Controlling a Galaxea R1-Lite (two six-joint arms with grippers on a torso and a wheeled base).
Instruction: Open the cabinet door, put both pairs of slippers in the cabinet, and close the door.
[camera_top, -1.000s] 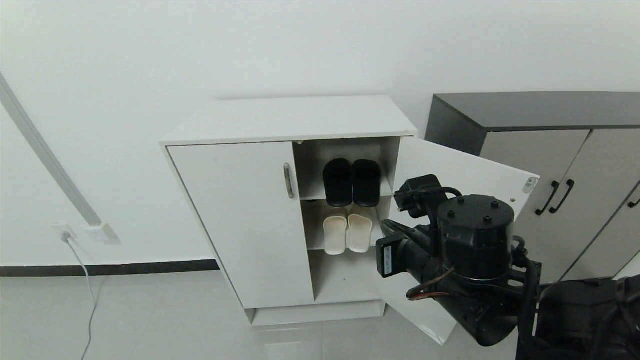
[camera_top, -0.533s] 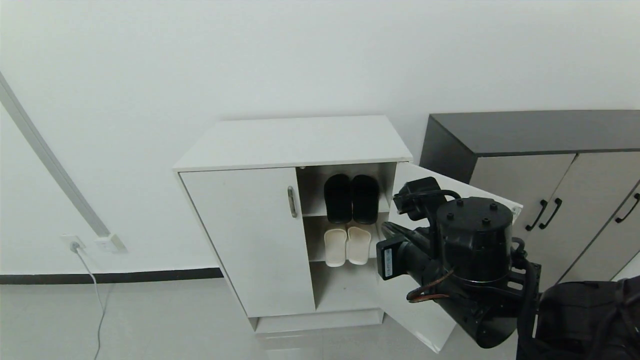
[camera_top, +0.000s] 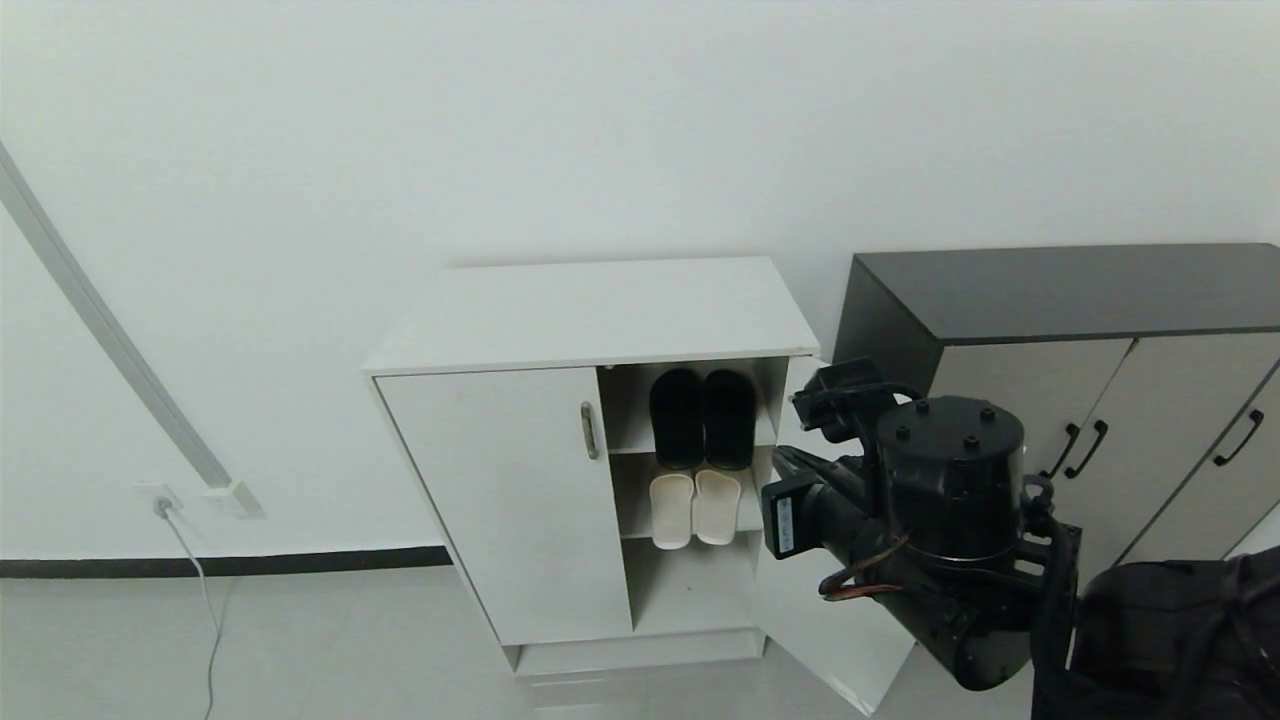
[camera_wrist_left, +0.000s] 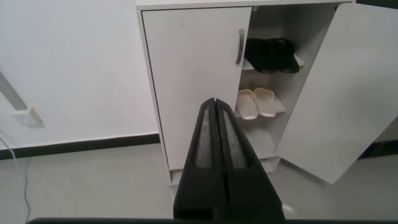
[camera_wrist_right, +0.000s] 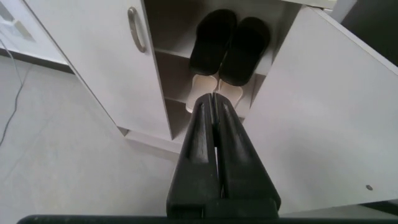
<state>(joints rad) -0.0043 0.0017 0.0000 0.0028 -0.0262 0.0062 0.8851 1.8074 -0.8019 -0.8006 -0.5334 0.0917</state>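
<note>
Both pairs sit inside the white cabinet (camera_top: 600, 310), black slippers (camera_top: 703, 418) on its upper shelf and white slippers (camera_top: 695, 508) on the shelf just below, so only its open right door (camera_wrist_right: 323, 124) needs shutting. The right gripper (camera_wrist_right: 214, 99) and left gripper (camera_wrist_left: 214, 102) hang before the cabinet, clenched and empty, probably to push that door closed.

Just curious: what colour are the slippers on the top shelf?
The upper slippers are black, clearest in the right wrist view.
</note>
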